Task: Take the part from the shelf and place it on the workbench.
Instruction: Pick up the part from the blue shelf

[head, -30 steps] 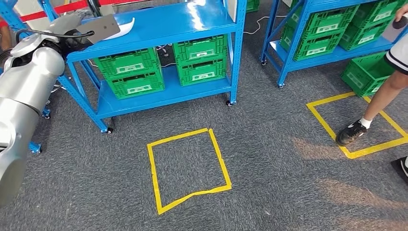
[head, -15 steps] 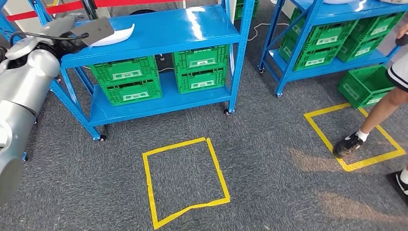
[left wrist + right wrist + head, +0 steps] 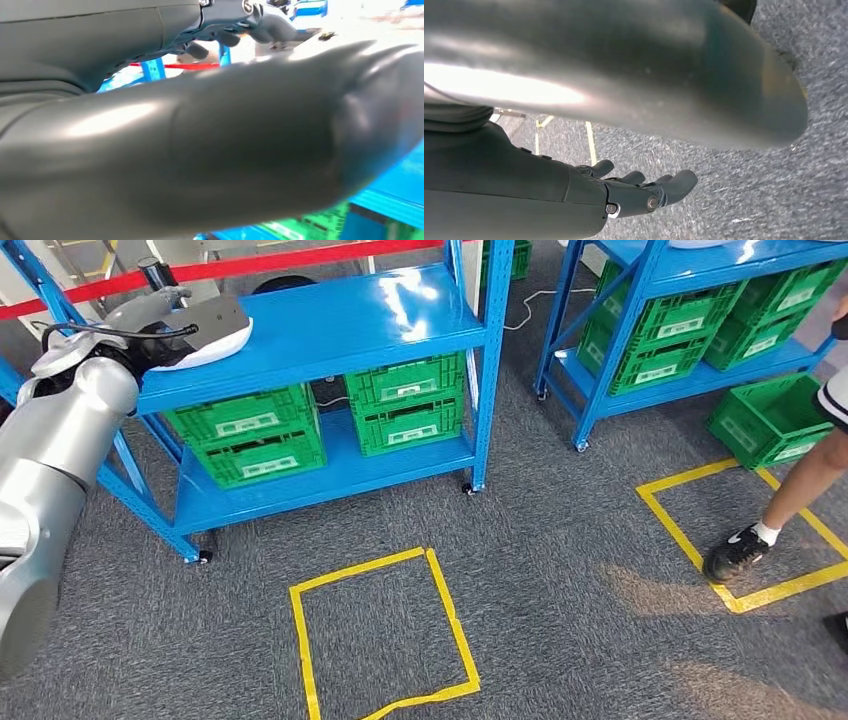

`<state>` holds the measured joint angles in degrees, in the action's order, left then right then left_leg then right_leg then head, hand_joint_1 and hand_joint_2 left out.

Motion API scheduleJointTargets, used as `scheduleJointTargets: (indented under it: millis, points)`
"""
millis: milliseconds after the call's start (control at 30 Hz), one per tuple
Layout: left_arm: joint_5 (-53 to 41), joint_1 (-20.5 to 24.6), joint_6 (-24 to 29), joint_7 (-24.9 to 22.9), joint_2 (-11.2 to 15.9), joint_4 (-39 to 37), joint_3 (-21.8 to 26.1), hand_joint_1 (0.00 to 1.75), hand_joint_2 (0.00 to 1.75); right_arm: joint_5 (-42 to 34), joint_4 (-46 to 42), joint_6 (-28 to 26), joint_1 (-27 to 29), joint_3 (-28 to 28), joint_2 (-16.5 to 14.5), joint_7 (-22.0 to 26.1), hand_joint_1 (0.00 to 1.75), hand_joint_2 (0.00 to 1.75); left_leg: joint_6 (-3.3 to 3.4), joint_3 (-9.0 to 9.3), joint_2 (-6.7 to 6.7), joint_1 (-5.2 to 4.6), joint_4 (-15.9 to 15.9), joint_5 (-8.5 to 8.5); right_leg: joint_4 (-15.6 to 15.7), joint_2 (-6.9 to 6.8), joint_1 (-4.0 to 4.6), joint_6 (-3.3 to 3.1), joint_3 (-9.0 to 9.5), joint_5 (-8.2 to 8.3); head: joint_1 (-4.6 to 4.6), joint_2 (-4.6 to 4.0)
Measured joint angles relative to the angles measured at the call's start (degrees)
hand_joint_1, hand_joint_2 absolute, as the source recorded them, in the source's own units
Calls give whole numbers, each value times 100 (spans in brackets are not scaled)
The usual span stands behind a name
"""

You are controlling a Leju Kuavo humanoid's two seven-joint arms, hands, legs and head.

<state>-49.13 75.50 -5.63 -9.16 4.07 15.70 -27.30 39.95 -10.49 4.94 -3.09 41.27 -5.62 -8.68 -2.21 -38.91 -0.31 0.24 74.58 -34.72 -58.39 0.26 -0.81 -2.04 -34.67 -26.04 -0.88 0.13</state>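
The white curved part (image 3: 222,348) sits under my left hand (image 3: 195,322), over the left end of the blue shelf's top board (image 3: 340,315). The hand appears to hold the part from above. My silver left arm (image 3: 55,440) rises along the left edge of the head view. The left wrist view shows the thick grey thumb (image 3: 225,140) close up, with dark curled fingers (image 3: 240,20) behind it. My right hand (image 3: 644,187) hangs over the grey carpet, fingers stretched out and holding nothing.
Green crates (image 3: 245,435) stand on the shelf's lower levels. A second blue shelf (image 3: 690,330) with more crates stands at the right, and a green crate (image 3: 770,420) sits on the floor. Yellow tape squares (image 3: 452,615) mark the carpet. A person's shoe (image 3: 735,550) stands on the right square.
The camera has moved and the whole scene has shifted. The white part now sticks out less to the right of my left hand.
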Motion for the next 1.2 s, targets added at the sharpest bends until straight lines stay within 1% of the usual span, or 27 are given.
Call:
scheduleJointTargets:
  millis: [33, 67, 100, 200, 233, 267, 333, 367, 433, 500, 533, 567, 600, 633, 700, 733, 767, 833, 867, 900, 967, 1000, 1033, 1067, 1100, 1133, 1200]
  points:
    - [0, -28, 1, -20, 11, -10, 2, 0, 0, 2, 0, 1, 3, 1, 0, -9, 0, 0, -7, -151, 1, 6, 36, -147, 1, 12, -1, 5, 89, -72, 1, 0]
    - [0, -51, 2, -36, 26, -19, 4, 0, 0, 2, 0, 1, 7, 2, 0, -12, 0, 0, -5, -223, 1, 9, -88, -165, 1, 22, -2, 12, 185, -147, 2, 0]
    - [0, -66, 4, -47, 48, -27, 8, 0, 0, 2, 0, 2, 10, 2, 0, -9, 0, 0, 7, -227, 2, 10, -351, -19, 1, 30, -2, 20, 286, -224, 2, 0]
    - [1, -85, 9, -63, 120, -58, 36, 0, 0, 3, 2, 2, 6, 3, 1, 8, 0, 0, 83, -102, 12, -10, -1378, 991, -4, 48, 12, 80, 507, -449, 11, 0]
    - [1, -96, 10, -70, 138, -67, 45, 0, 0, 4, 3, 2, 1, 3, 1, 13, 0, 0, 110, -68, 11, -21, -1553, 1199, 3, 52, 20, 116, 559, -509, 17, 1]
    - [2, -104, 8, -75, 149, -72, 52, 0, 0, 6, 4, 2, -4, 4, 2, 17, 0, 0, 140, -42, 8, -28, -1629, 1262, -17, 57, 29, 156, 613, -532, 17, 1]
    - [11, -117, 0, -84, 162, -57, 74, 0, 0, 9, 3, 3, -11, 5, 11, 37, 0, 0, 222, 78, -6, -16, -1636, 1246, -140, 52, 32, 216, 622, -507, 14, 1]
    - [15, -114, -5, -82, 168, -48, 95, 0, 0, 13, 2, 3, -15, 6, 16, 49, 0, 0, 263, 140, -9, -5, -1647, 1221, -347, 43, 33, 233, 528, -456, 6, 0]
    - [20, -117, -8, -81, 187, -37, 132, 0, 0, 26, 2, 7, -24, 7, 23, 67, 0, 0, 323, 254, -13, 0, -1656, 1140, -995, 19, 26, 263, 108, -494, 0, 0]
    - [21, -155, -13, -81, 202, -39, 150, 0, 0, 44, 2, 8, -19, 7, 23, 74, 0, 0, 348, 353, -27, -7, -1655, 1027, -1595, 12, 25, 300, -412, -831, -2, 0]
    - [22, -184, -16, -81, 209, -40, 161, 0, 0, 53, 2, 7, -13, 7, 23, 76, 0, 0, 347, 416, -37, -9, -1653, 965, -1698, 12, 26, 309, -590, -1007, -3, 0]
    - [24, -212, -21, -81, 219, -41, 177, 0, 0, 61, 2, 6, -8, 7, 24, 77, 0, 0, 340, 491, -46, -10, -1651, 899, -1640, 11, 27, 312, -688, -1085, -3, 0]
    - [25, -232, -29, -84, 232, -41, 200, 0, 0, 70, 2, 5, -3, 8, 25, 78, 0, 0, 328, 575, -51, -10, -1647, 828, -1403, 10, 27, 307, -694, -999, -3, 0]
    - [26, -244, -39, -89, 245, -43, 226, 0, 0, 77, 2, 4, 2, 9, 25, 75, 0, 0, 313, 661, -50, -10, -1643, 754, -1046, 7, 28, 290, -635, -756, -3, 0]
    - [28, -253, -67, -108, 271, -54, 274, 0, 0, 87, 4, 2, 13, 13, 26, 66, 0, 0, 271, 801, -53, -21, -1632, 608, -321, -7, 40, 244, -479, -59, -5, 0]
    - [29, -257, -85, -122, 285, -60, 292, 0, 0, 91, 5, 1, 13, 18, 26, 62, 0, 0, 240, 843, -59, -28, -1642, 546, -118, -13, 50, 217, -416, 162, -2, 0]
    - [31, -261, -104, -134, 306, -64, 309, 0, 0, 95, 7, 0, 12, 24, 25, 61, 0, 0, 204, 885, -68, -34, -1640, 514, -21, -12, 57, 189, -380, 264, -1, 0]
    - [34, -265, -147, -152, 362, -62, 344, 0, 0, 103, 7, -2, 5, 37, 21, 63, 0, 0, 127, 935, -76, -39, -1617, 498, 6, -5, 50, 115, -280, 208, 5, 1]
    - [37, -266, -168, -159, 392, -60, 366, 0, 0, 109, 7, 0, 5, 44, 20, 62, 0, 0, 95, 919, -68, -37, -1506, 516, 23, -2, 39, 71, -216, 187, 11, 1]
    - [41, -263, -192, -173, 422, -59, 388, 0, 0, 117, 7, 2, 1, 52, 20, 60, 0, 0, 68, 824, -56, -35, -1312, 512, 27, -1, 30, 32, -144, 160, 21, 1]
    - [50, -269, -236, -199, 486, -68, 430, 0, 0, 137, 7, 7, -6, 76, 20, 53, 0, 0, 18, 415, -31, -20, -644, 377, 34, 8, 22, -14, -19, 73, 42, 1]
    - [54, -283, -251, -211, 518, -76, 447, 0, 0, 146, 7, 9, -8, 87, 20, 46, 0, 0, -5, 157, -24, -12, -308, 226, 34, 17, 22, -22, 36, 20, 45, 1]
    - [55, -307, -262, -217, 543, -85, 459, 0, 0, 152, 7, 10, -6, 95, 20, 39, 0, 0, -25, -65, -18, -7, -81, 68, 34, 25, 22, -24, 100, -39, 46, 1]
    - [55, -332, -272, -231, 565, -95, 467, 0, 0, 155, 7, 12, -1, 101, 20, 33, 0, 0, -36, -210, -14, -4, -25, -26, 34, 31, 23, -22, 177, -104, 46, 0]
    - [56, -350, -284, -247, 586, -102, 474, 0, 0, 158, 7, 14, 4, 104, 19, 30, 0, 0, -35, -256, -10, -4, -163, 9, 34, 34, 25, -17, 259, -168, 46, 0]
    - [60, -359, -296, -263, 612, -107, 483, 0, 0, 161, 7, 16, 6, 109, 16, 32, 0, 0, -18, -217, -6, -7, -464, 192, 35, 34, 26, -12, 343, -232, 45, 0]
    - [75, -364, -316, -284, 685, -120, 524, 0, 0, 164, 9, 19, 5, 119, 6, 45, 0, 0, 52, -37, 6, -27, -1242, 832, 34, 40, 33, 11, 472, -356, 45, 0]
